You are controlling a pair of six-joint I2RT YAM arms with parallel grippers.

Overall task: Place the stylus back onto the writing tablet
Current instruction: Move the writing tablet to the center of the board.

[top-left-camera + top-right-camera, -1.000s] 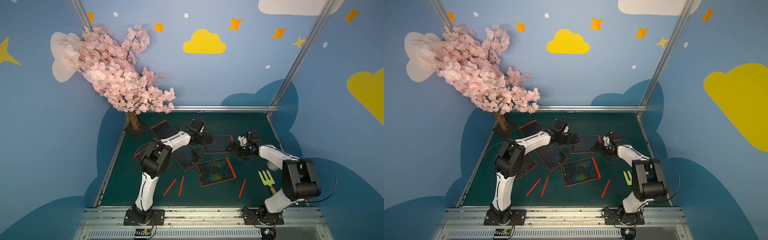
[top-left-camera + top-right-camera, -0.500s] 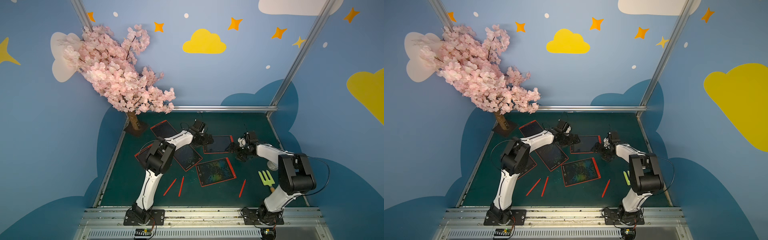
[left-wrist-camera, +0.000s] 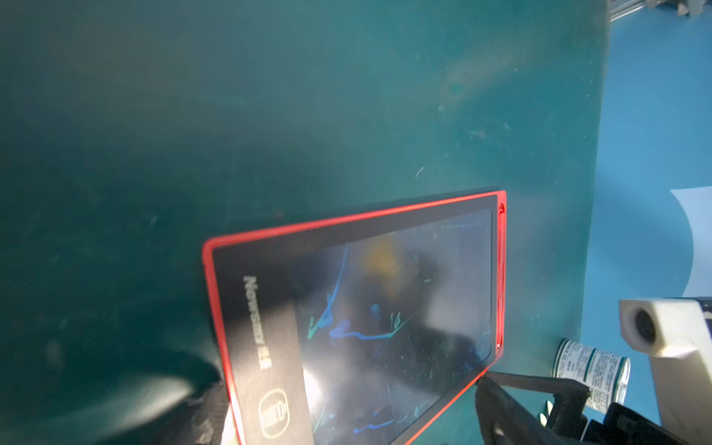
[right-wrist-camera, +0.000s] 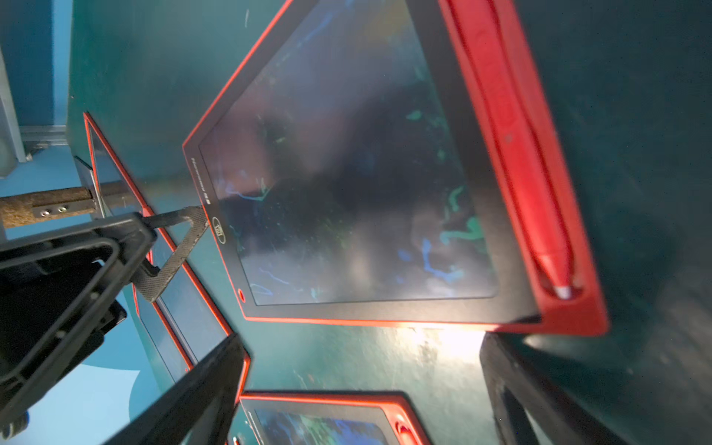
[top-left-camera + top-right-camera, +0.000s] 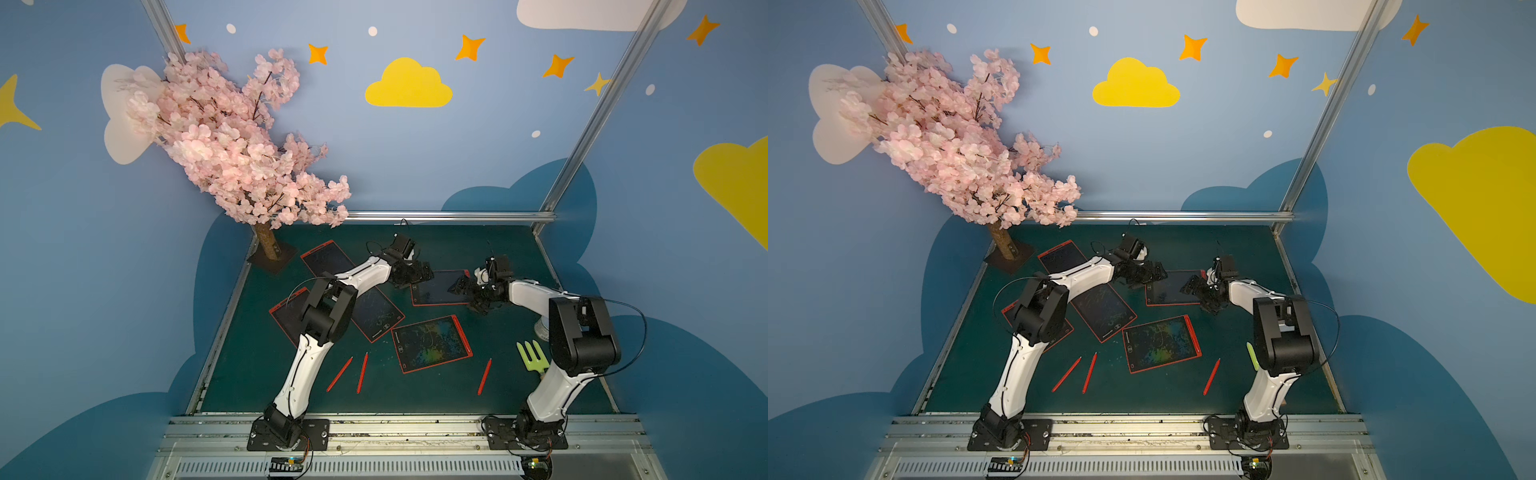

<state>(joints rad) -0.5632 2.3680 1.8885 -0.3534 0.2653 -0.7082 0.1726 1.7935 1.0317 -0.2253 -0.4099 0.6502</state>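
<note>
A red-framed writing tablet lies on the green mat between my two grippers. The right wrist view shows a red stylus lying in the slot along the tablet's short edge. My left gripper is open at the tablet's logo end, and one of its fingers touches that edge. By the stylus-side corner my right gripper stands open, with mat and part of another tablet between its fingers.
Several more red-framed tablets lie on the mat. Three loose red styluses rest near the front. A green toy fork sits at the right. A pink blossom tree stands at the back left.
Both arms' elbows have shifted slightly towards the tablet. The left gripper has edged a little to the right. Both grippers stay open at the tablet's ends.
</note>
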